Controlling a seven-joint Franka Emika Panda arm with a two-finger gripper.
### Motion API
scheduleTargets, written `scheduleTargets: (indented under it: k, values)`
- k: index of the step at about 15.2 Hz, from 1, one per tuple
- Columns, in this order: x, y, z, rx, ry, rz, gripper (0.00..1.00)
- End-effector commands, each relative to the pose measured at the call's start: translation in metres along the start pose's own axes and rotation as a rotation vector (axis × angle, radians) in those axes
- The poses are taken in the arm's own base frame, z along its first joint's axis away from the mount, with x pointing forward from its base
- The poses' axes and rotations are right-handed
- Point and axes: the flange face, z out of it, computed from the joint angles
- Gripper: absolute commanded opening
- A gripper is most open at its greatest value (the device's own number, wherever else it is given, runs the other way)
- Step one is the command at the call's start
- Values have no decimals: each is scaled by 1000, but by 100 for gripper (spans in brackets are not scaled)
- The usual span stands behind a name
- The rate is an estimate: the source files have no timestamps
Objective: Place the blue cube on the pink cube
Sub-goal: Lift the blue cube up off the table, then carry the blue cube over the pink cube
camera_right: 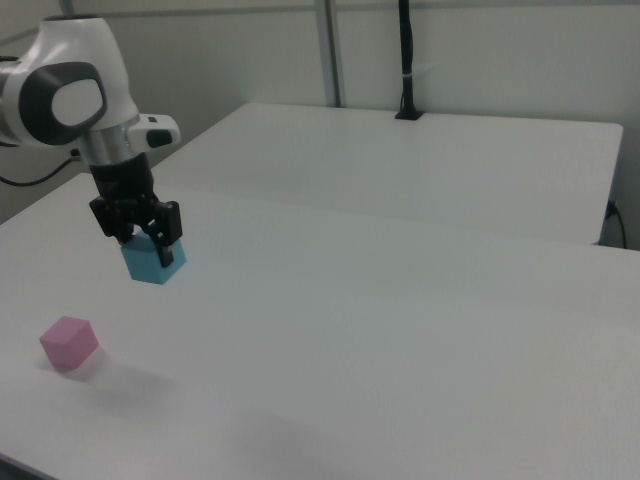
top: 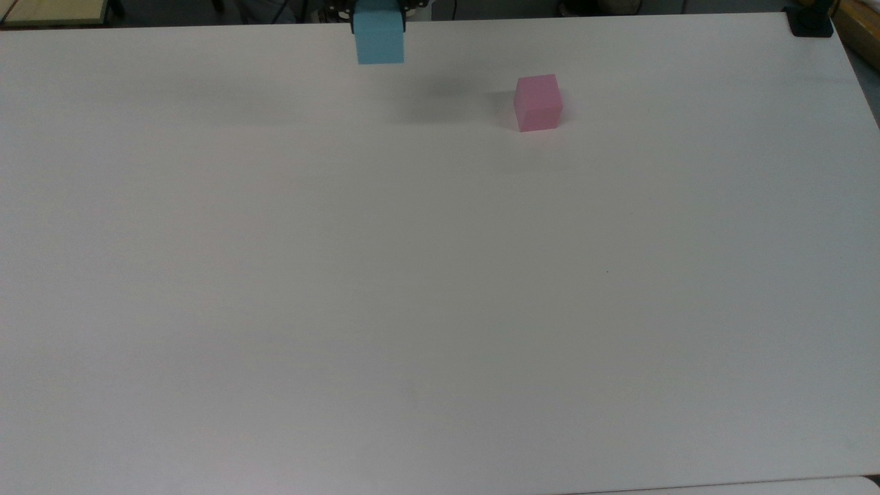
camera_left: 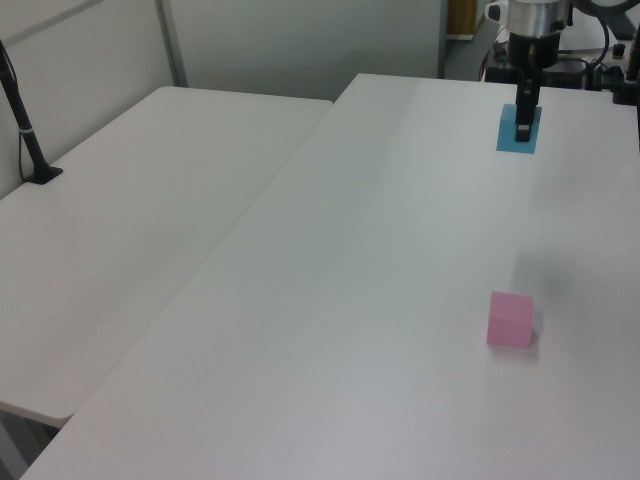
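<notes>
Top view: the blue cube (top: 380, 40) hangs at the upper edge of the frame, left of centre, pinched between the black fingers of the gripper (top: 379, 14), of which little more than the tips enters the frame. The pink cube (top: 537, 102) sits on the white table (top: 440, 289) to the right of the blue cube and slightly lower in the frame, well apart from it. A soft shadow lies on the table between the two cubes. A black clamp base (top: 811, 20) occupies the table's upper right corner.

Left view: the gripper (camera_left: 525, 125) points straight down in the upper right of the frame, one dark finger (camera_left: 525, 112) lying across the near face of the blue cube (camera_left: 518, 130). The pink cube (camera_left: 510, 319) rests in the lower right, well below the held cube in the frame. A second white table (camera_left: 130, 220) fills the left half, with a black post (camera_left: 25, 130) standing at its left edge.

Right view: the white and grey arm (camera_right: 85, 100) enters at the upper left, and the gripper (camera_right: 148, 240) is closed on the blue cube (camera_right: 154, 261), which hangs clear of the table. The pink cube (camera_right: 68, 343) lies at the lower left, below and left of the held cube. A black post (camera_right: 406, 60) stands at the top centre.

I see no legible writing or brand marks in any view.
</notes>
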Motion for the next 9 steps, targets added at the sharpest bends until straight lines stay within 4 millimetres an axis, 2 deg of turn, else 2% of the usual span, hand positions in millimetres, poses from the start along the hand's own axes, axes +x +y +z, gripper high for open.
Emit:
scheduleTargets:
  k: [1,3,6,9]
  values:
    - [1,-39,-6,4,3,-40,29]
    - [-2,-70,-8,3,6,-43,29]
    - [-8,-104,-12,5,15,-51,30]
    - [-16,-126,-12,6,10,-47,30]
